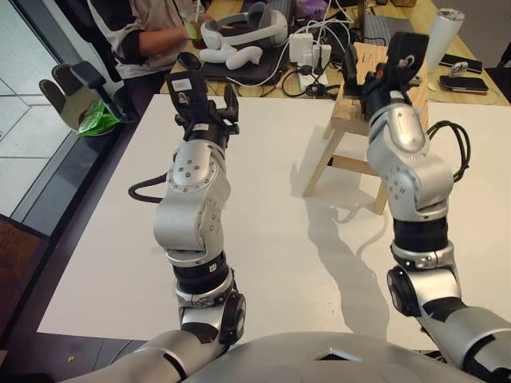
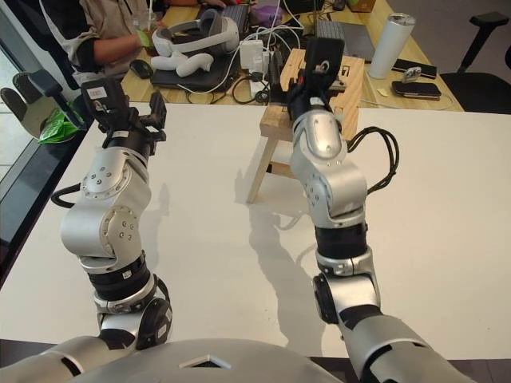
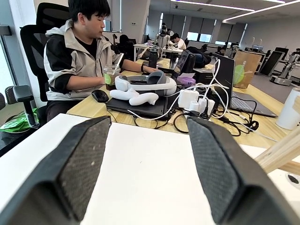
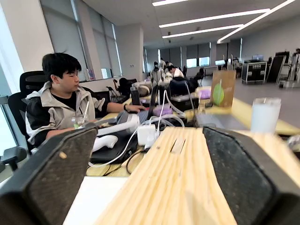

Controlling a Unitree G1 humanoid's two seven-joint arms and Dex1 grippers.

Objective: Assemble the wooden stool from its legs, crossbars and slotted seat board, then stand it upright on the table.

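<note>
The light pine wooden stool (image 2: 278,116) stands upright on its legs at the far edge of the white rectangular table (image 1: 263,247). The right gripper (image 4: 149,173) sits over its slotted seat (image 4: 187,192), 2 fingers (image 4: 47,183) spread wide (contact cannot be told). The left gripper (image 3: 149,159), likewise spread, hovers above the tabletop, well left of the stool.

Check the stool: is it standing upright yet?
Upright: the stool stands on its legs on the table, seat board on top.

A headset (image 1: 243,32), power strip (image 1: 311,52) and tumbler (image 1: 441,36) sit on the desk (image 1: 471,96).
</note>
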